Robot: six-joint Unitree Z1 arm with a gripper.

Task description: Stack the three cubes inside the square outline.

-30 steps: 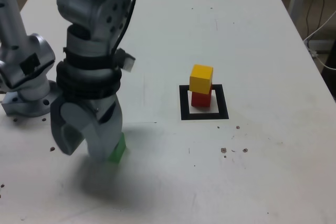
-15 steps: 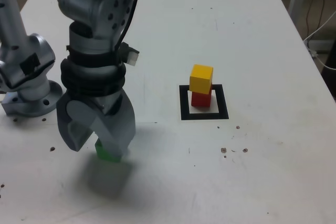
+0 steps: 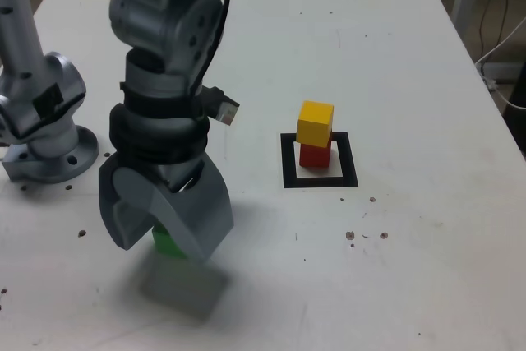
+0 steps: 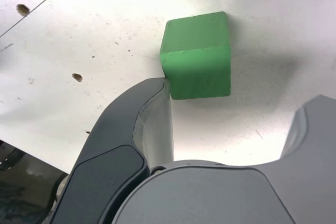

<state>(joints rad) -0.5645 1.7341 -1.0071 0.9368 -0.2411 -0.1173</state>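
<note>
Bright overhead light; soft shadows; sharp focus.

Green cube (image 4: 198, 53); yellow cube (image 3: 316, 123); red cube (image 3: 313, 155); black square outline (image 3: 289, 162).

- The green cube (image 4: 197, 55) sits on the white table (image 4: 105, 30).
- The gripper (image 4: 231, 103) stands spread wide; one fingertip (image 4: 152, 90) touches the cube's corner.
</note>
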